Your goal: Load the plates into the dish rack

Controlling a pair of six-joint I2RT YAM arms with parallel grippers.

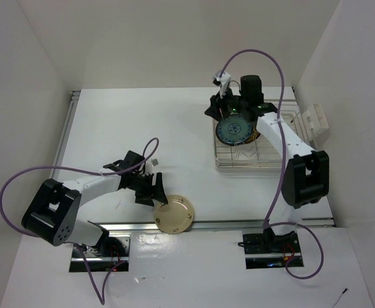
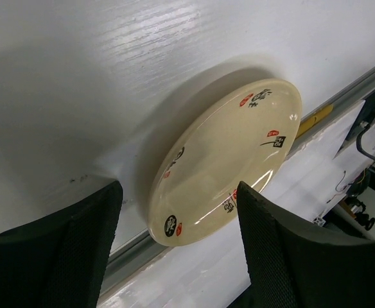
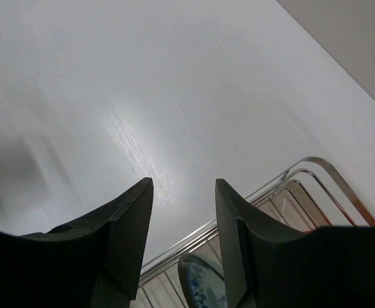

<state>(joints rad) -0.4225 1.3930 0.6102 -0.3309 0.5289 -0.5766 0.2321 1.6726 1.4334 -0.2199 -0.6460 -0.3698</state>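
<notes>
The left gripper (image 1: pixel 153 192) gapes at the cream plate (image 1: pixel 174 215) by the table's (image 1: pixel 142 128) near edge, while the right gripper (image 3: pixel 184 192) hangs parted and empty over the blue plate (image 1: pixel 234 131) in the dish rack (image 1: pixel 264 158).

A robotics lab cell: white walls (image 1: pixel 174 38), white table (image 1: pixel 149 122), aluminium rail (image 1: pixel 239 224).

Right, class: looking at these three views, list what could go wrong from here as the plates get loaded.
1. The cream plate sits partly over the rail at the near edge of the table; a nudge from the open left claw could push it off.
2. The right claw, open, hangs close to the blue plate in the dish rack; a careless move might bump it.
</notes>
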